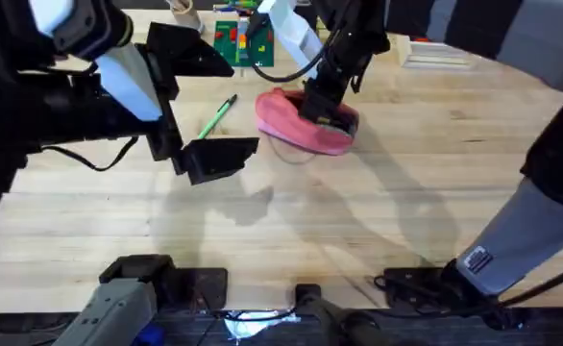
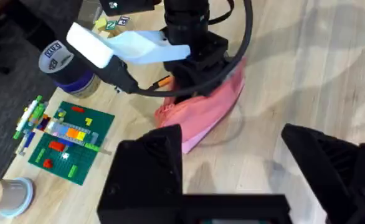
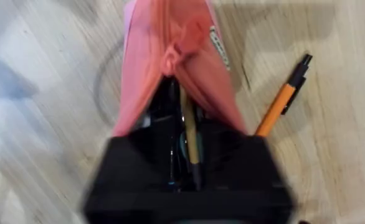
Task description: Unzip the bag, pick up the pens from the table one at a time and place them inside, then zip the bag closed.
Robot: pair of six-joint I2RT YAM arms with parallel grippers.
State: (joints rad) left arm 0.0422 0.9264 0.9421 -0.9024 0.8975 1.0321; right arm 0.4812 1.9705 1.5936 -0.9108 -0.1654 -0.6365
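Note:
The pink bag (image 1: 286, 123) lies on the table (image 1: 358, 221) at the back middle. My right gripper (image 1: 325, 113) presses down on its right end. In the right wrist view the bag (image 3: 151, 74) is unzipped at the end by the gripper (image 3: 189, 155), and its zipper pull (image 3: 170, 59) sits farther along. A slim tan thing (image 3: 189, 124) lies in the opening. An orange pen (image 3: 281, 102) rests on the table beside the bag. A green pen (image 1: 217, 115) lies left of the bag. My left gripper (image 1: 238, 108) hovers open by it, holding nothing.
A green brick baseplate (image 2: 70, 140) with small coloured bricks, a blue tape roll (image 2: 64, 62) and a cup (image 2: 8, 196) stand at the back edge behind the bag. A flat white box (image 1: 435, 53) lies at the back right. Bare wood fills the near half of the table.

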